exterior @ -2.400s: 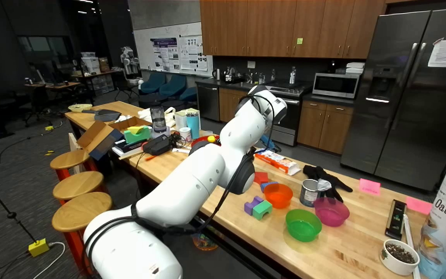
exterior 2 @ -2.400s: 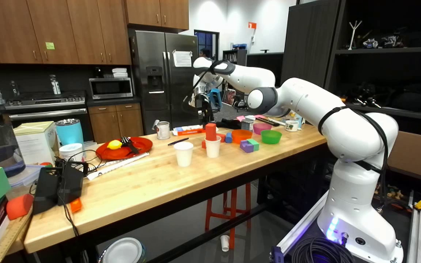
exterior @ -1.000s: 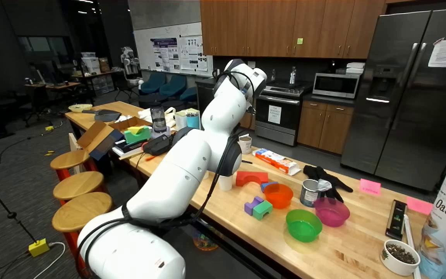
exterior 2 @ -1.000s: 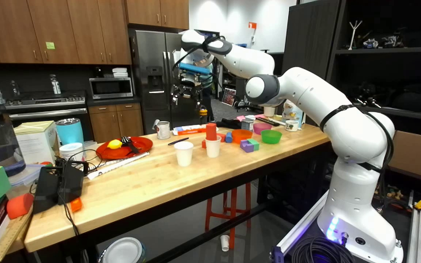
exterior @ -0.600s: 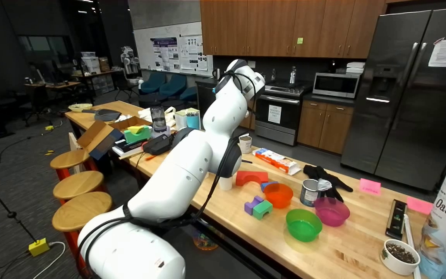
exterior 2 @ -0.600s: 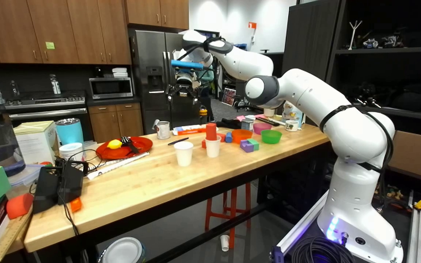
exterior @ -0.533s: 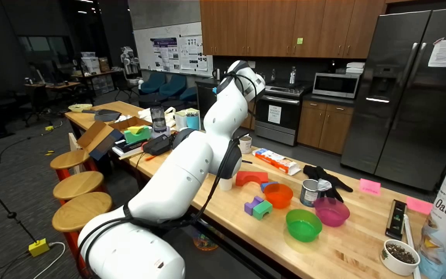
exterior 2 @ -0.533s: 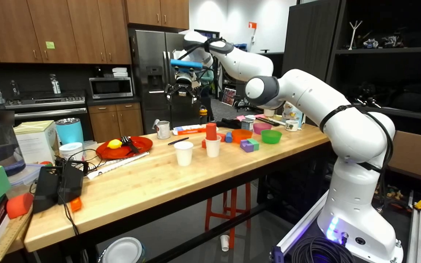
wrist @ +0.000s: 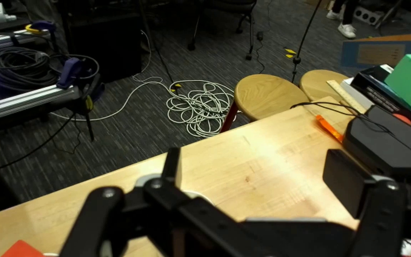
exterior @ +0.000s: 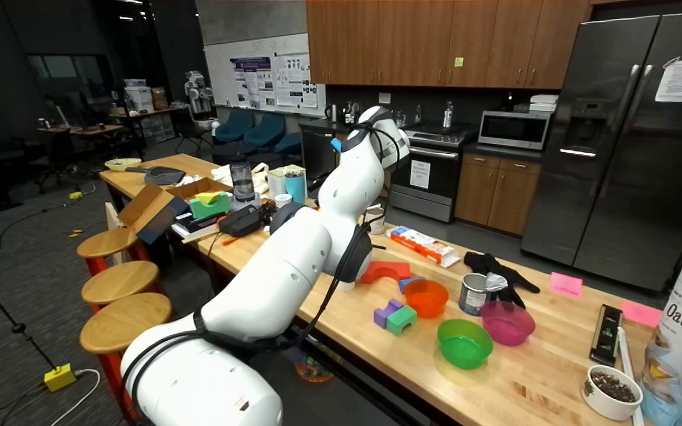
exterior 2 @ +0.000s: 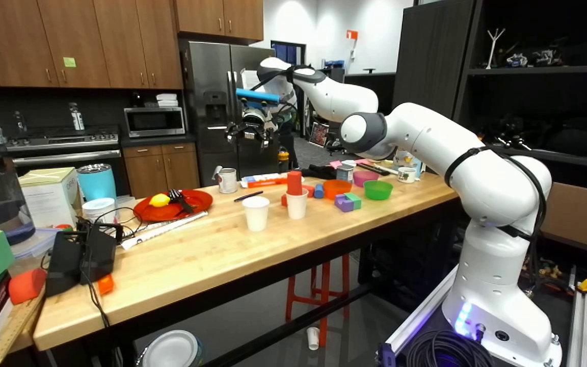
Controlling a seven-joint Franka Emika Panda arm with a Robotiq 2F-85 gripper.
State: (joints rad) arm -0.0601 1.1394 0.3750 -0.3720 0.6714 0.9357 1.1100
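End effector [wrist: 255, 169] hangs spread wide above counter [exterior 2: 171, 270]. Red block [exterior 2: 294, 182] sticks up from white cup [exterior 2: 297, 208]; second cup [exterior 2: 256, 215] stands near it.

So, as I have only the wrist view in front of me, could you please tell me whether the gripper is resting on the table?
Observer: It is not: in an exterior view, the gripper hangs above the table, touching nothing.
Operator: Thank you; I see little of what stands there, so could you describe something that I am missing?
Observer: Certainly: in an exterior view, a red block stands in a white cup, its upper part rising above the rim.
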